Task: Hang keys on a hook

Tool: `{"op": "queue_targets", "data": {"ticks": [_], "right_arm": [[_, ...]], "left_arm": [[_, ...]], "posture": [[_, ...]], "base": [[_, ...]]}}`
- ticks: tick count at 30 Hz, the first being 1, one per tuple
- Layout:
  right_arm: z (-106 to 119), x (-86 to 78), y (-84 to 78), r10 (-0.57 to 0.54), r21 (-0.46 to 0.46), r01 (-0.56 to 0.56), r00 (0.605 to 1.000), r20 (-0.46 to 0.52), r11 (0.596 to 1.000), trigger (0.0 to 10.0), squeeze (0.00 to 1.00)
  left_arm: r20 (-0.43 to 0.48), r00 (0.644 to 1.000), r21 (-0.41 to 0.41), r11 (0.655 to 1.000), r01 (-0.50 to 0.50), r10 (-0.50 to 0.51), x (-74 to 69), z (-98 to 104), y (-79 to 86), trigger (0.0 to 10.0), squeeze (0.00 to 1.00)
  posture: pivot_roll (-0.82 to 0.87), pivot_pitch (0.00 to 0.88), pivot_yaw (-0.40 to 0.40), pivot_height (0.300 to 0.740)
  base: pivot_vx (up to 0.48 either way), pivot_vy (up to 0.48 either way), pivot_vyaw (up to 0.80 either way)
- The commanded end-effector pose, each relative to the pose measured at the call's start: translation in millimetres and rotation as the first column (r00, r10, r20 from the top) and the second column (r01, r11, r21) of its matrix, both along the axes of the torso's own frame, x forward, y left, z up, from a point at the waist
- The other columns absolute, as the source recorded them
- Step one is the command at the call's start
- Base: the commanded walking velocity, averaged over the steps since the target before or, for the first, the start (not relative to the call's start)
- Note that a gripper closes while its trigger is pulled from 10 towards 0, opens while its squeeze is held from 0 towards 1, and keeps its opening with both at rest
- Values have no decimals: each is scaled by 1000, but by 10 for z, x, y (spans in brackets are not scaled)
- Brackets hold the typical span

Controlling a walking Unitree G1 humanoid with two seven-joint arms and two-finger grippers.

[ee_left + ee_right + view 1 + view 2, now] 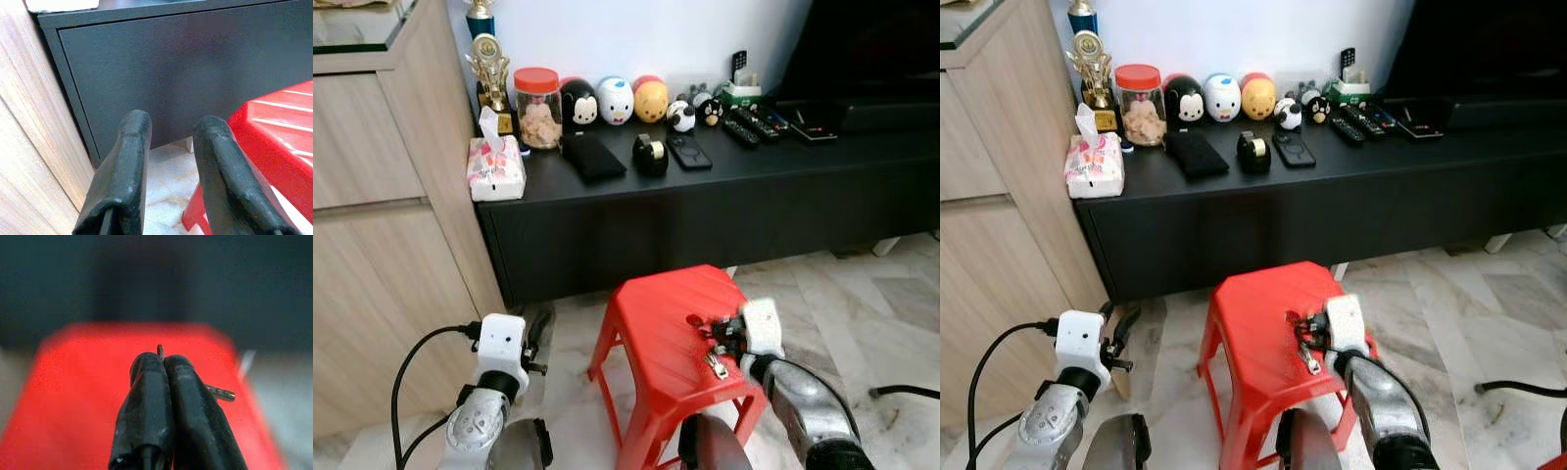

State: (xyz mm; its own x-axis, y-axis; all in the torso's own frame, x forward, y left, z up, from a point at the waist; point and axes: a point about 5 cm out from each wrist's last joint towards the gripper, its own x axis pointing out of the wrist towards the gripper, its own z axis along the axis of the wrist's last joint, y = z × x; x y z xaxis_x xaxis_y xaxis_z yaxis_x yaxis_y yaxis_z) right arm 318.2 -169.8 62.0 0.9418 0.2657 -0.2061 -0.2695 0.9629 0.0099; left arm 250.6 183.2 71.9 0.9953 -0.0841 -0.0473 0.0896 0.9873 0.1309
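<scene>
Reaching over the red stool (661,323), the right gripper (163,363) pinches the keys (717,364) just above the seat — mostly hidden between its fingers. Left gripper (171,147) hangs parted beside the stool.

Most of the small metal keys (220,392) is hidden between the closed black fingers of the right gripper (164,363); only a thin tip and one blurred blade can be made out. The glossy red plastic stool (661,338) is blurred behind them. The small objects on the long black cabinet (862,157) include a trophy, a red-lidded jar and TV remotes.
</scene>
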Motion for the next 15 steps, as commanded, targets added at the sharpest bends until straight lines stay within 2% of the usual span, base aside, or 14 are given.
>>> {"op": "queue_targets", "data": {"ticks": [1,11,14,15], "right_arm": [[212,72,9,-4,17,2,993,120,1000,10000,0],[360,14,-6,-105,42,97,966,235,994,10000,0],[362,-40,-6,-143,25,142,957,251,990,10000,0],[350,-64,4,-162,44,156,957,240,987,10000,0]], "left_arm": [[-2,1000,10,1000,3,-3,11,-13,-4,10000,0],[5,1000,4,1000,-3,3,-7,-11,-6,10000,0],[8,1000,1,1000,-4,4,-14,-10,-4,10000,0],[9,1000,0,1000,-3,3,-15,-10,-7,10000,0]], "posture": [[82,0,-107,559],[83,0,-111,559],[77,0,-110,559],[77,0,-111,559]], "base": [[0,0,0],[0,0,0],[0,0,0],[0,0,0]]}}
